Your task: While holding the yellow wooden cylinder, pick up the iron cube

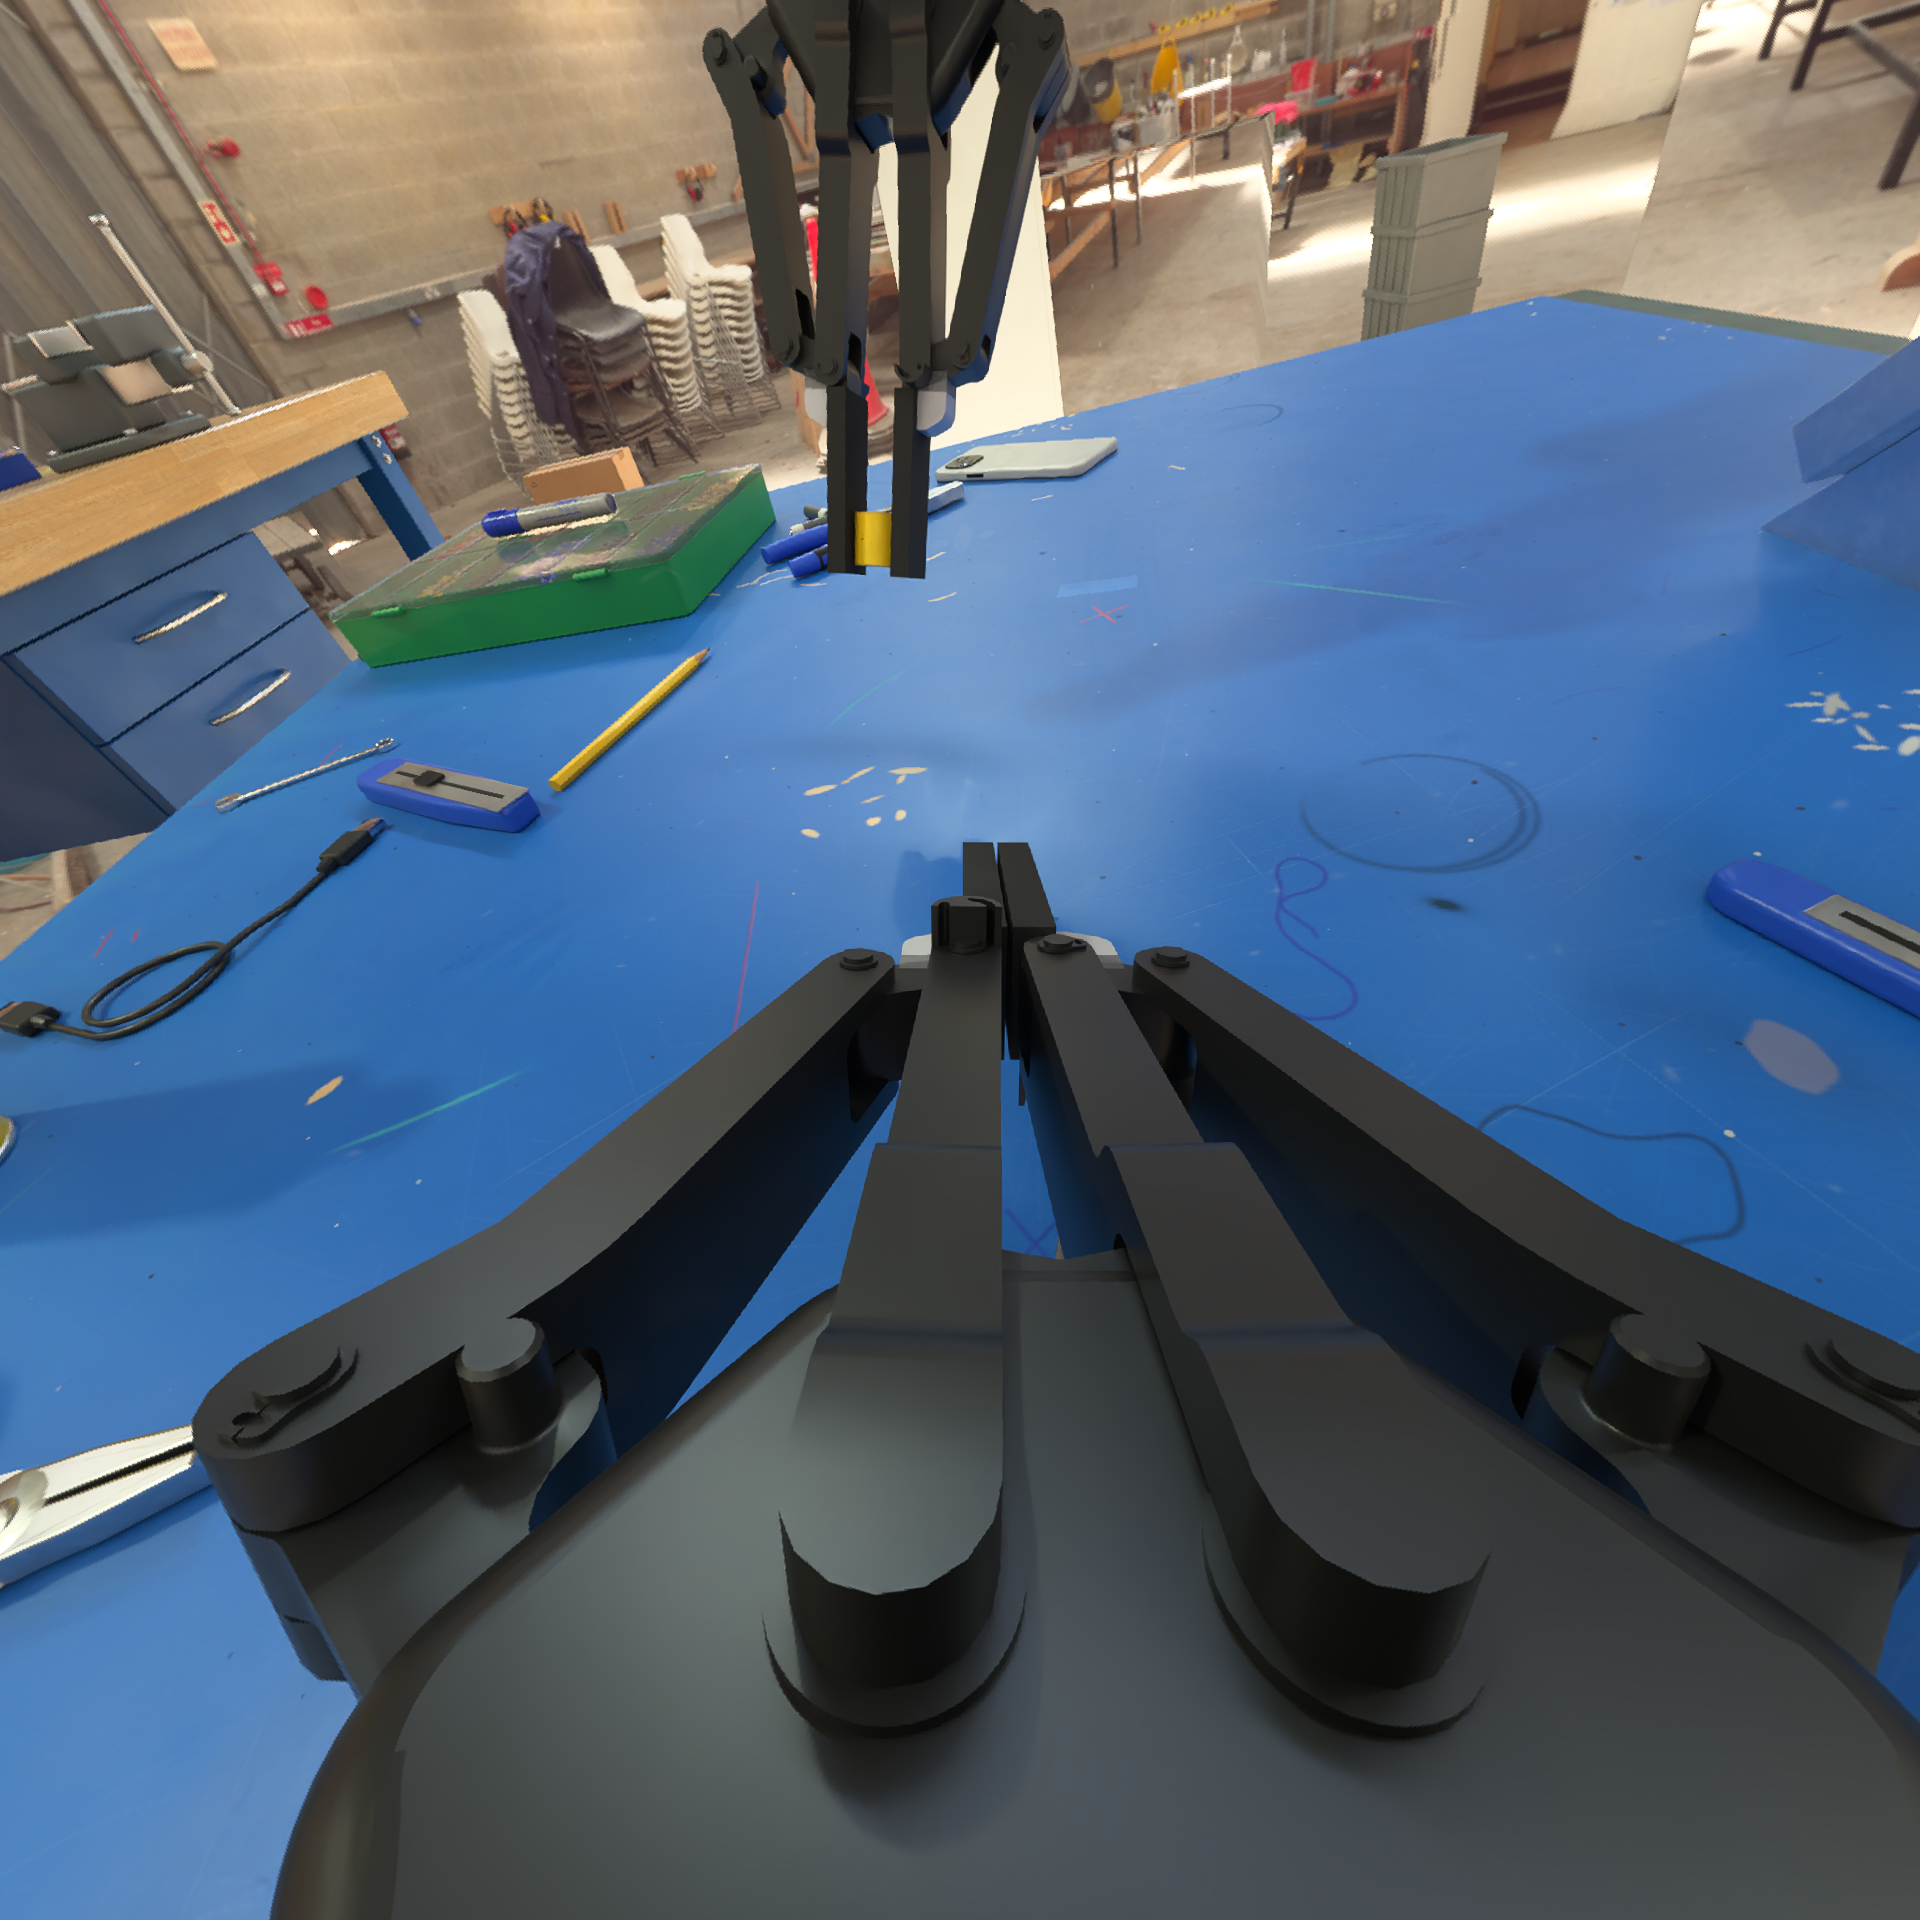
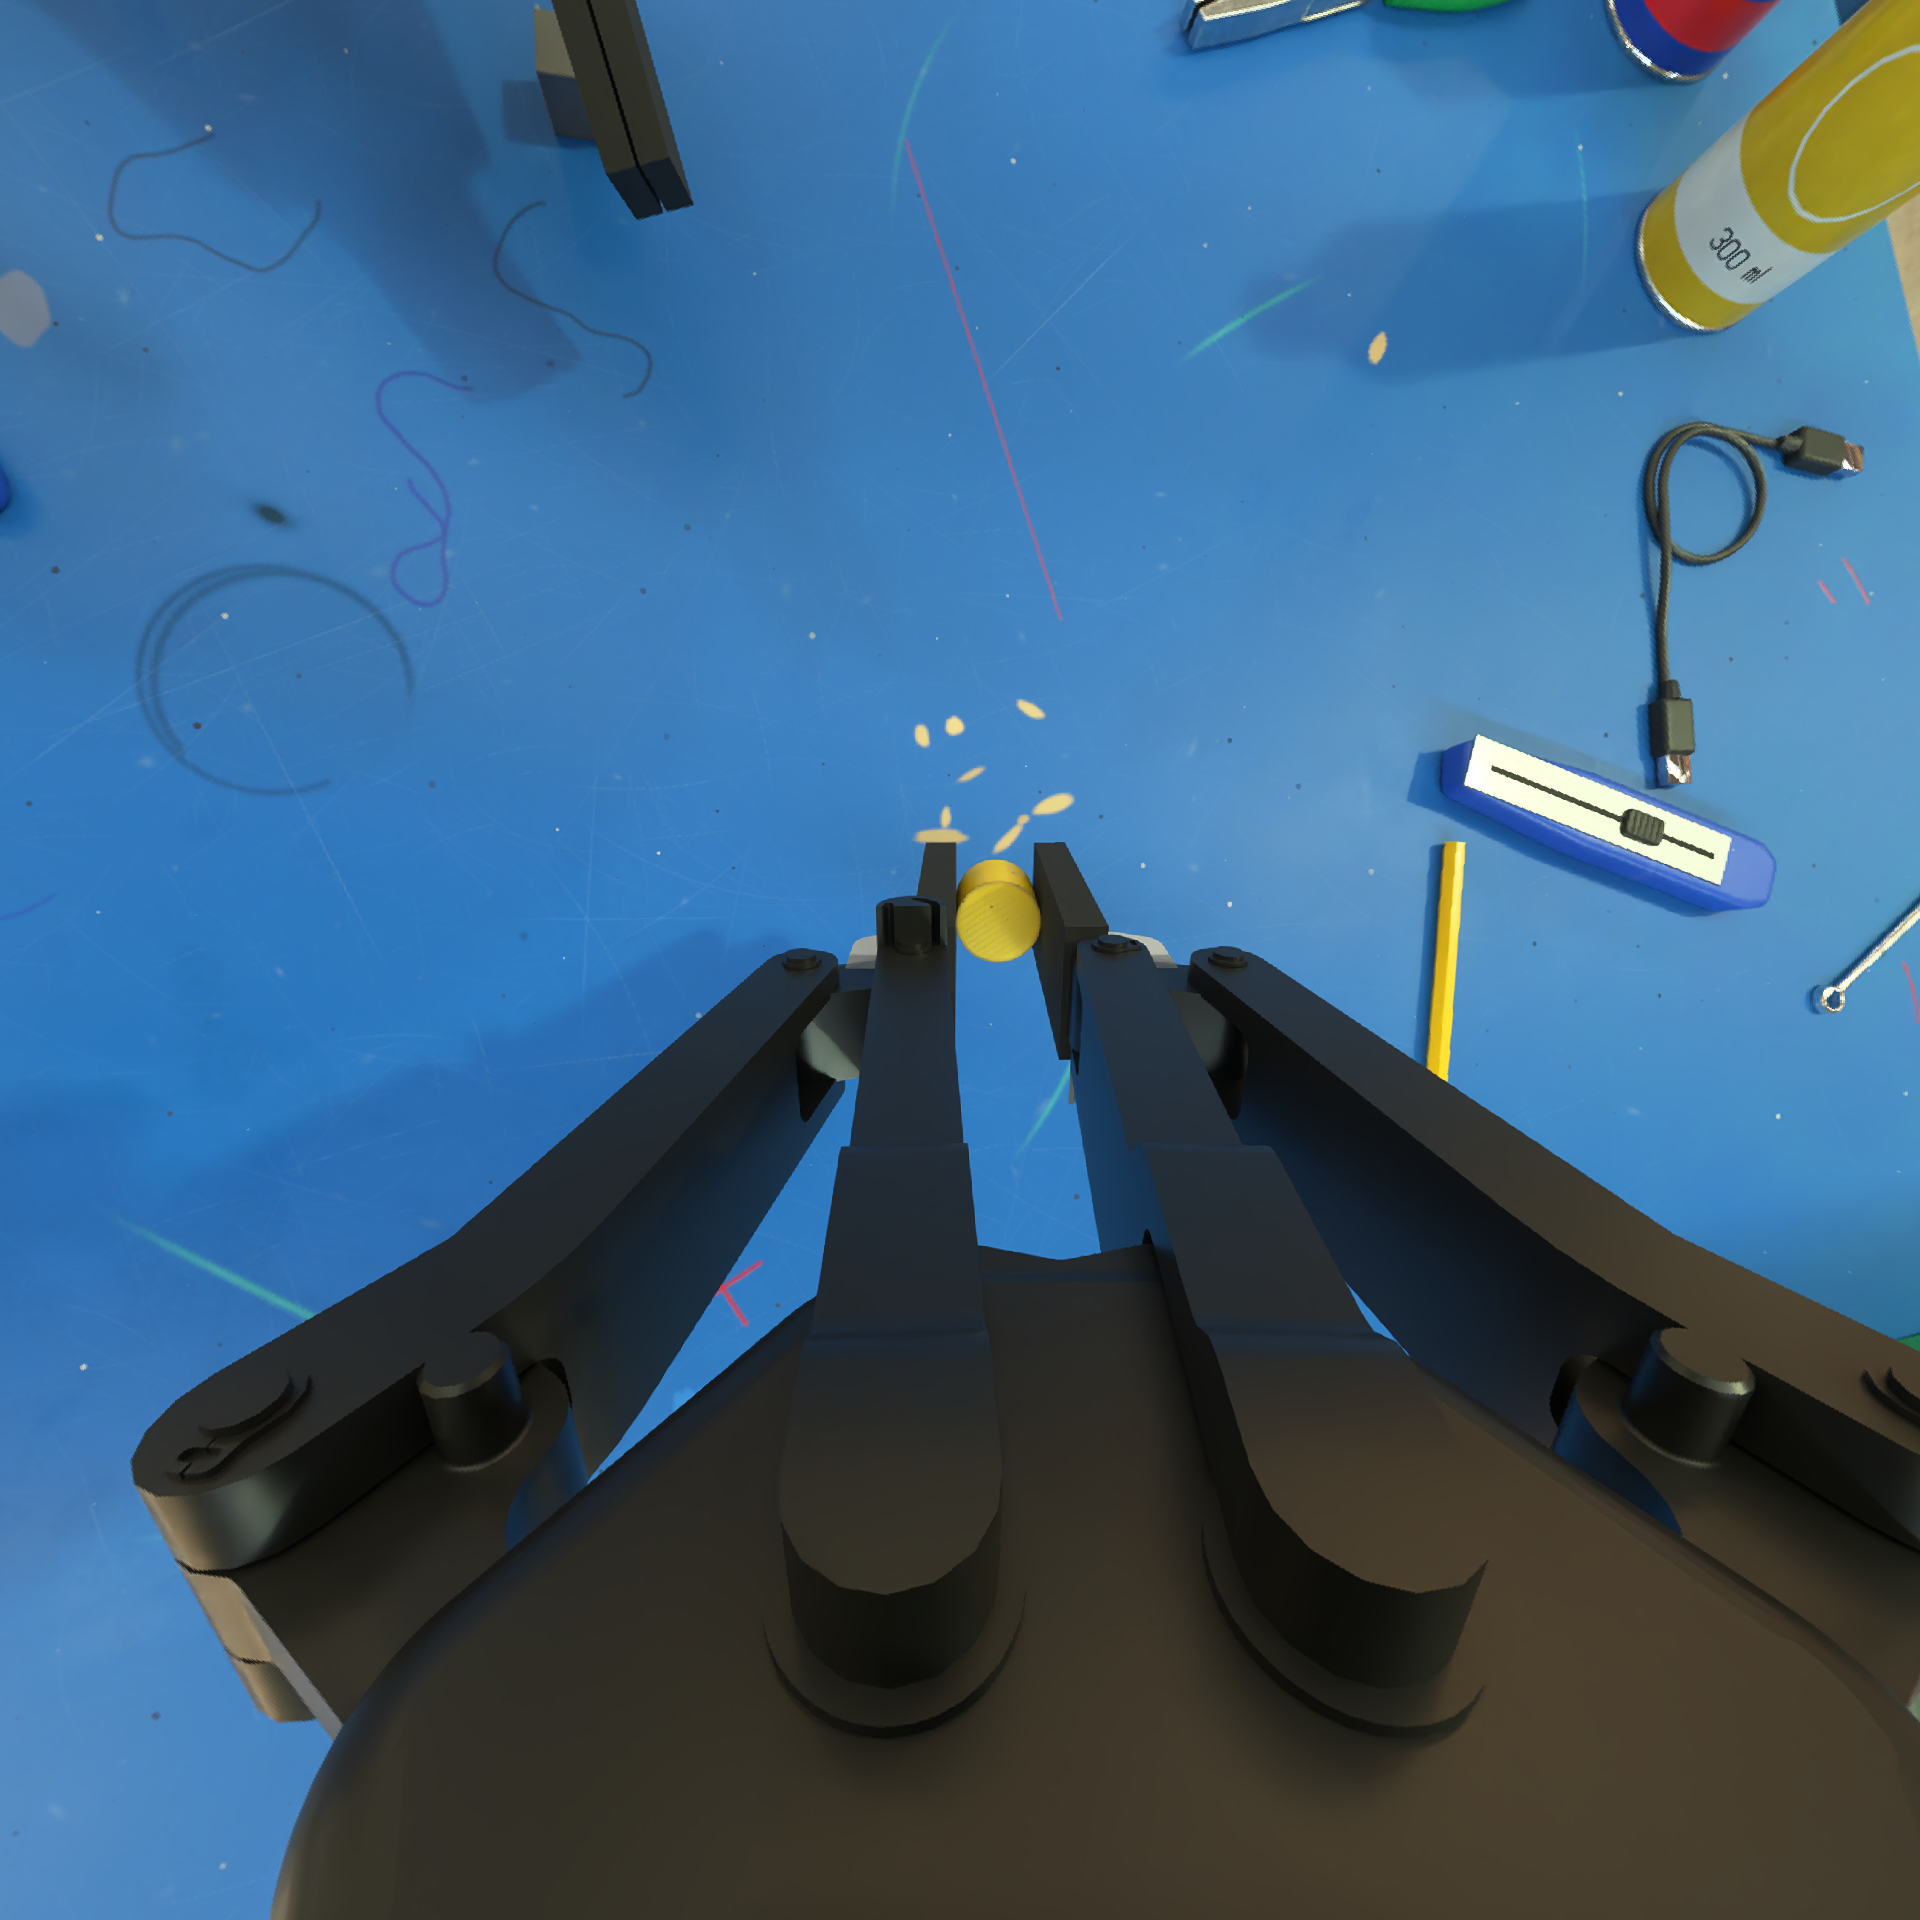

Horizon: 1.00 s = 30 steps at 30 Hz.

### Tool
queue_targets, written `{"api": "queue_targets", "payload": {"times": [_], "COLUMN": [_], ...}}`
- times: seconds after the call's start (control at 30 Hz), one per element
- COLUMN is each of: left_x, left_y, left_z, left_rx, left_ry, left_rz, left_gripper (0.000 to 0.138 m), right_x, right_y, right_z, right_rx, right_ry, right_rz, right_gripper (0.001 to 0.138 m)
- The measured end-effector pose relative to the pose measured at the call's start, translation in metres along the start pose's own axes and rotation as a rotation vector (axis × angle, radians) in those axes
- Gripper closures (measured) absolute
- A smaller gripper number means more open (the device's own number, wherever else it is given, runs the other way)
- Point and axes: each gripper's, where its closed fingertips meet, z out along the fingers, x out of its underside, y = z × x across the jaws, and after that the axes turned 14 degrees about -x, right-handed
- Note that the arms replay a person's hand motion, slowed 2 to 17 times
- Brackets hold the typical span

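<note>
It is a workshop with stacked chairs along the far wall, and in front a blue bench (image 1: 1351,644) full of scratches and small clutter. The right hand (image 2: 995,883) hangs above the middle of the bench with its fingers closed around the yellow wooden cylinder (image 2: 997,912), which stands upright between them, clear of the surface. So the first half of the task is done, I think.

The left hand (image 1: 997,868) is low over the bench, and its two fingers are pressed together with nothing between them. The iron cube I cannot find in either view; maybe it is hidden under a hand or outside the pictures.

Toward the far left edge of the bench I see a green case (image 1: 561,582), a pencil (image 1: 629,719) and a blue box cutter (image 1: 449,796), but these are not part of the job. The cube must first be located, then the left hand has to open, grip it and lift, while the right one holds the cylinder.
</note>
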Motion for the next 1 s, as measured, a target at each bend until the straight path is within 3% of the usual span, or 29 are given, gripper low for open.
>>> {"api": "queue_targets", "payload": {"times": [1.0], "left_x": [0.0008], "left_y": [-0.0007], "left_z": [0.0005], "left_rx": [0.004], "left_ry": [0.003], "left_rz": [0.001], "left_gripper": [0.137], "right_x": [-0.0066], "right_y": [0.0028], "right_z": [-0.0018], "right_rx": [-0.030], "right_ry": [-0.001], "right_rz": [-0.019], "right_gripper": [0.119]}}
